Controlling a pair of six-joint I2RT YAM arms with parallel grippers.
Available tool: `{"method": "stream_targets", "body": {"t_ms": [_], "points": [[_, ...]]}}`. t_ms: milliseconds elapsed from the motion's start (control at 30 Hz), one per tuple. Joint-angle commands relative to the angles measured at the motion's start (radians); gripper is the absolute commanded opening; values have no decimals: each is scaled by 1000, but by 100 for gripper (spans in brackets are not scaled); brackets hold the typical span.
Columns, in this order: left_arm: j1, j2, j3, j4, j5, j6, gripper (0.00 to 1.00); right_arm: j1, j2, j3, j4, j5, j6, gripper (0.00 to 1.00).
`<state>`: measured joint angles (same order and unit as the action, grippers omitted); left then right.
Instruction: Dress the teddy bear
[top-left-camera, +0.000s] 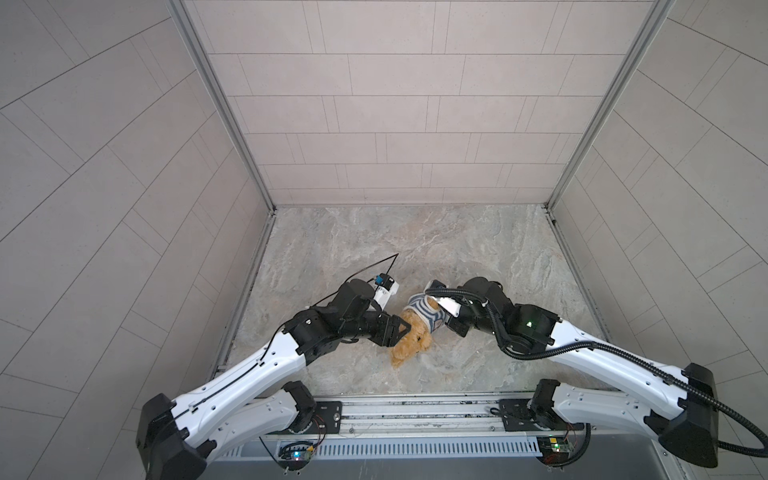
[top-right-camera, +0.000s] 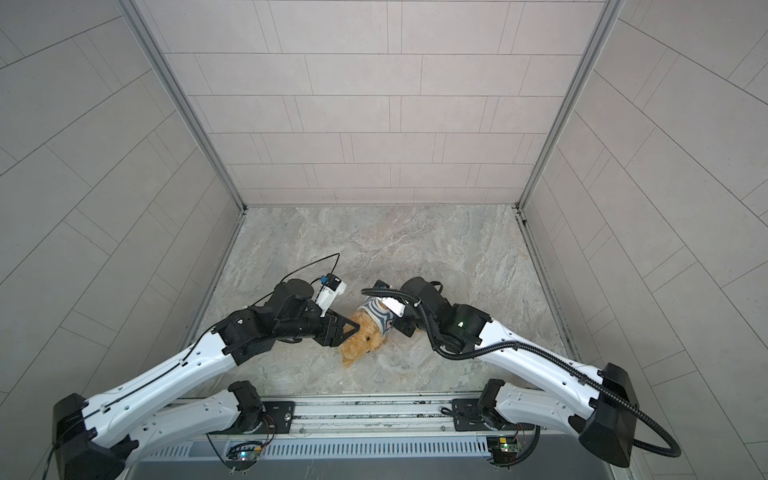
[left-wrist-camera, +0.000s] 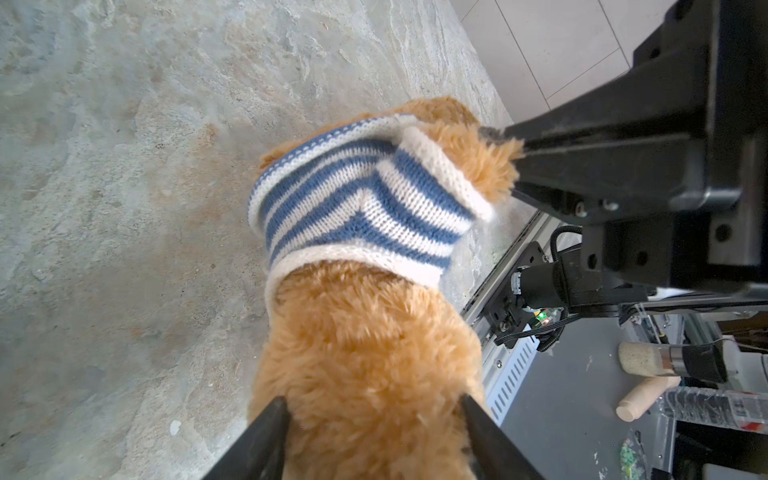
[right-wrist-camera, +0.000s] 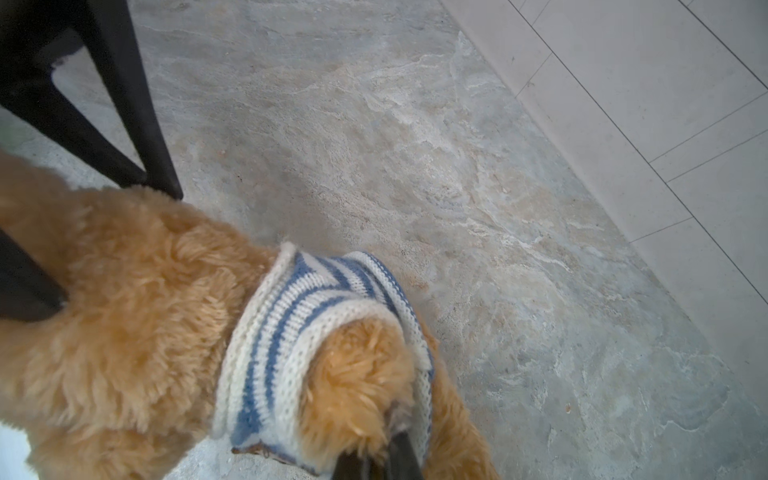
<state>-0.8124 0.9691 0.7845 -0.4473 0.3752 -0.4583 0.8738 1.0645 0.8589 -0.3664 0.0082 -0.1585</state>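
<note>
I see the teddy bear (top-left-camera: 411, 347) lying on the table (top-left-camera: 415, 249), lengthwise between my tools: the left gripper's (left-wrist-camera: 374, 409) jaws straddle what looks like its head (left-wrist-camera: 365, 353), clamped or not I can't tell, while the right gripper (right-wrist-camera: 386, 449) is pinched shut on the paw (right-wrist-camera: 357, 374) poking from its shirt (left-wrist-camera: 357, 208).

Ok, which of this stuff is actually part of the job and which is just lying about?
Job: teddy bear; striped shirt on it; left claw straddling the bear; right claw pinching its arm.
Lying about: brush, beige bottle, clear plastic bottle, all off the table.
</note>
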Motion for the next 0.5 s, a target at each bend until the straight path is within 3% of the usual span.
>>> {"method": "stream_targets", "body": {"t_ms": [0, 300, 467], "points": [[-6, 24, -15, 52, 0, -6, 55, -15, 7, 20, 57, 29, 52, 0], [-6, 67, -60, 120, -16, -39, 17, -29, 23, 17, 82, 54, 74, 0], [-4, 65, -63, 124, -37, -40, 6, -29, 12, 1, 87, 57, 79, 0]]}}
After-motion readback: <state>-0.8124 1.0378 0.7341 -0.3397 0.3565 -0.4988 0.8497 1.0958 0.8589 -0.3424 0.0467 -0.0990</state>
